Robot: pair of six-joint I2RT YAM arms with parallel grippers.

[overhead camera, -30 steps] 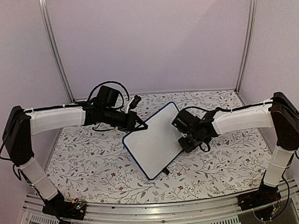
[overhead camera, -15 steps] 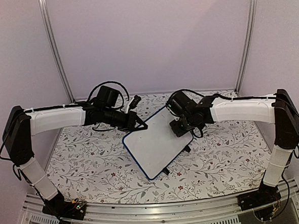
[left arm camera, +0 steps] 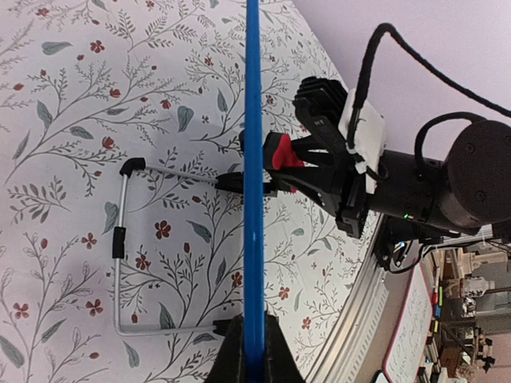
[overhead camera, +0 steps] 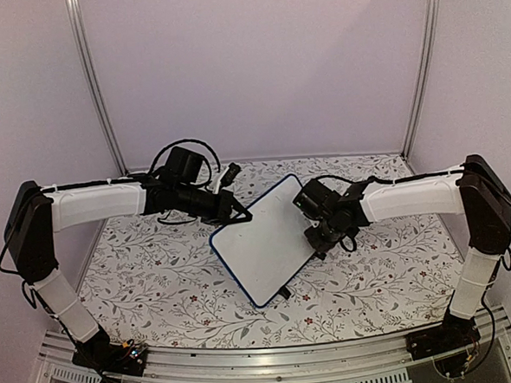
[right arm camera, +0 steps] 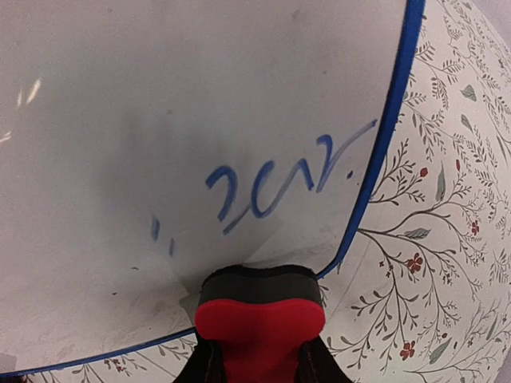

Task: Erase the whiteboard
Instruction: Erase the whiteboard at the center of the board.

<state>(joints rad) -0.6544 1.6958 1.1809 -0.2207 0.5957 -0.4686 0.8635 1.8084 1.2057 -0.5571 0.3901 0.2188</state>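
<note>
The whiteboard [overhead camera: 260, 243] stands tilted on the floral table, white with a thin blue frame. My left gripper [overhead camera: 242, 217] is shut on its upper left edge; in the left wrist view the frame [left arm camera: 254, 199] runs edge-on out of the left gripper [left arm camera: 254, 355]. My right gripper [overhead camera: 321, 236] is shut on a red eraser [right arm camera: 259, 309] with a black felt face, which presses on the board [right arm camera: 200, 104] near its right corner. Blue marker lines [right arm camera: 275, 183] remain just beyond the felt. From the left wrist the eraser [left arm camera: 279, 152] shows behind the board.
A bent wire stand [left arm camera: 120, 239] with black feet props the board from behind. Metal cage posts [overhead camera: 93, 88] and pale walls enclose the table. An aluminium rail [overhead camera: 266, 369] runs along the near edge between the arm bases.
The right gripper swept the eraser up toward the board's top right corner, then came back down along the right edge. The left arm and the board stayed still.
</note>
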